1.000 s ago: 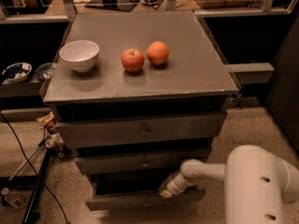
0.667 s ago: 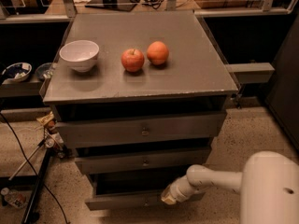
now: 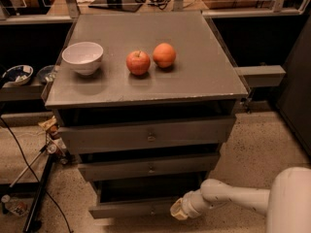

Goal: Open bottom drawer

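Since the earlier frame, the gripper (image 3: 178,209) had shifted a little along the front of the drawer stack, and the bulky white arm (image 3: 235,198) behind it had drawn back toward the right edge of the view. The gripper stood at the right end of the bottom drawer (image 3: 131,207), touching or just short of its front; whether it was released or clenched could not be told. The bottom drawer's narrow grey front ran leftward from the gripper and sat slightly forward of the stack, with a dark gap above it. Directly above the gripper lay the middle drawer (image 3: 146,168), and above that the top drawer (image 3: 146,136), both closed. On the desk (image 3: 204,76), well above the gripper, stood a white bowl (image 3: 82,57) up and to its left, with an apple (image 3: 138,62) and an orange (image 3: 164,55) just beside each other nearer overhead. A black cable (image 3: 19,144) trailed across the speckled floor (image 3: 252,154) far to the gripper's left.
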`<state>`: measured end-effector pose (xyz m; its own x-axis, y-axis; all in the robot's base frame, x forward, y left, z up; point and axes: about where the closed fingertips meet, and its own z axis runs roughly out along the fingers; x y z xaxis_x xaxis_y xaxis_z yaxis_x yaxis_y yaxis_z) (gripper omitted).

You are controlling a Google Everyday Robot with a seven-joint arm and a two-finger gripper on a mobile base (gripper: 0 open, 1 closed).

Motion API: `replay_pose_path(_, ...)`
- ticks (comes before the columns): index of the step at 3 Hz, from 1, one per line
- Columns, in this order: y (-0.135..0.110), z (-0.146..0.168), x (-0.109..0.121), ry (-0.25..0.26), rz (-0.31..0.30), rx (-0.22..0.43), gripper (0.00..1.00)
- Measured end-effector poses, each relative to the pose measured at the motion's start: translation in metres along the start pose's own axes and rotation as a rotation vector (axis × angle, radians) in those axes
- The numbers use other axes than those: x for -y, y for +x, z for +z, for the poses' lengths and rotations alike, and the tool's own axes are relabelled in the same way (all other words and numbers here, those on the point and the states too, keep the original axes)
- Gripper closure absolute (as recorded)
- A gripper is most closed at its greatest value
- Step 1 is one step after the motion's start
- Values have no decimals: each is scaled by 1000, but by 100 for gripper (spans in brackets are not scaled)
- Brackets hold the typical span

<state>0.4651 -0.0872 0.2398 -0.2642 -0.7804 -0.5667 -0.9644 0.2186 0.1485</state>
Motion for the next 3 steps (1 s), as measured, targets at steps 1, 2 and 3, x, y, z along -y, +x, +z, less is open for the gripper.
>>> replay_pose_path(1,0,0,0,0,0,0,58)
replay_pose_path(2,0,0,0,0,0,0,27)
replay_pose_path(3,0,0,0,0,0,0,4)
